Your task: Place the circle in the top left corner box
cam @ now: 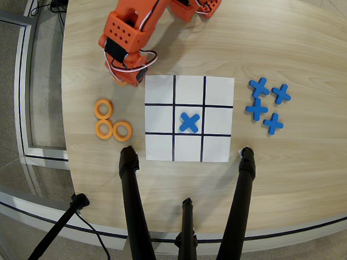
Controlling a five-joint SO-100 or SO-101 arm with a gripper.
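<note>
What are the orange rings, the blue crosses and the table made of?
The orange rings look like matte plastic, maybe 3D-printed: flat, even colour, no shine. The blue crosses look the same, thick and evenly coloured; foam is possible. The table looks like pale wood or wood-look laminate, since grain lines run across it. The grid sheet looks like white paper.

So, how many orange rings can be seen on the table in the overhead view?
3, all left of the grid sheet: one upper ring, one below it, one to its right. Another may be hidden under the gripper near the sheet's top left corner.
</note>
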